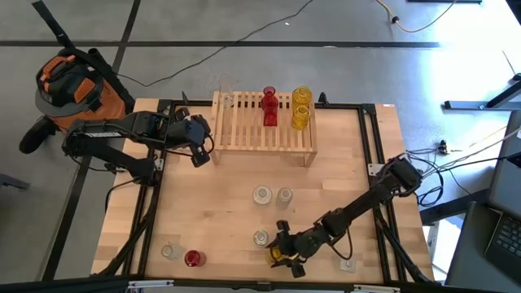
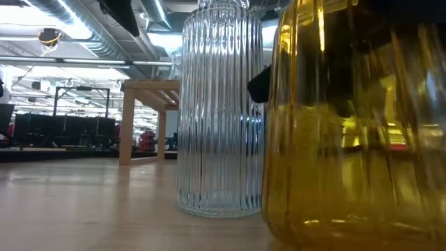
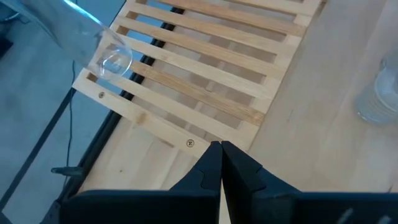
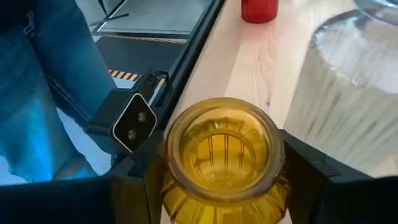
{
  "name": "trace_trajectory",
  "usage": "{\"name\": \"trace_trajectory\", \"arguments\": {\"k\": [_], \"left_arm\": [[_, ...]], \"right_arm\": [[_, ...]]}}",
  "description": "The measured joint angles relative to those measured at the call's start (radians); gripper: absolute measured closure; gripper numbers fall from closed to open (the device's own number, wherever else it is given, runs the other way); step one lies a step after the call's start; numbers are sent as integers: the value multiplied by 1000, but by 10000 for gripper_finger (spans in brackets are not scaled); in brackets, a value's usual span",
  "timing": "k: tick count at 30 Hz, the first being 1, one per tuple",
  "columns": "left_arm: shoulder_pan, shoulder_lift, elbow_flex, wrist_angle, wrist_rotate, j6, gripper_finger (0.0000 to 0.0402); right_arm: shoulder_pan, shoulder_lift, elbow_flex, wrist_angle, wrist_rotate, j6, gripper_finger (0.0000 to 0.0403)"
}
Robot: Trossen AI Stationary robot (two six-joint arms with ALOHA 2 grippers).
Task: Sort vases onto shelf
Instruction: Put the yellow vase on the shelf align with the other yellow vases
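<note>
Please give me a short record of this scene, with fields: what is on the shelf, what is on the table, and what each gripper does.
on shelf: a clear vase, a red vase, yellow vases
on table: clear vases, one small red vase
right gripper: near the table's front edge, around a yellow vase
left gripper: shut, empty, beside the shelf's left end

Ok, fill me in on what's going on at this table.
The robot is sorting vases onto the shelf. The right end effector is at the table's near edge, its fingers on either side of a yellow vase. The left end effector waits shut beside the shelf. A clear vase, a red vase and another yellow one already stand on the shelf; several remain on the table.
</note>
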Motion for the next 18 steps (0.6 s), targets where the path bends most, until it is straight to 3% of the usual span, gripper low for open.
{"name": "trace_trajectory", "arguments": {"k": [6, 12, 15, 18], "left_arm": [[0, 0, 0, 17, -17, 5, 401], [0, 0, 0, 23, -24, 6, 401], [0, 0, 0, 31, -25, 6, 401], [0, -9, 0, 57, -36, 6, 401]], "right_arm": [[0, -79, -4, -165, -1, 113, 199], [0, -252, -4, -327, 49, 113, 199], [-12, -356, 9, -428, 118, 80, 199], [-45, -444, 77, -580, 253, 6, 199]]}}
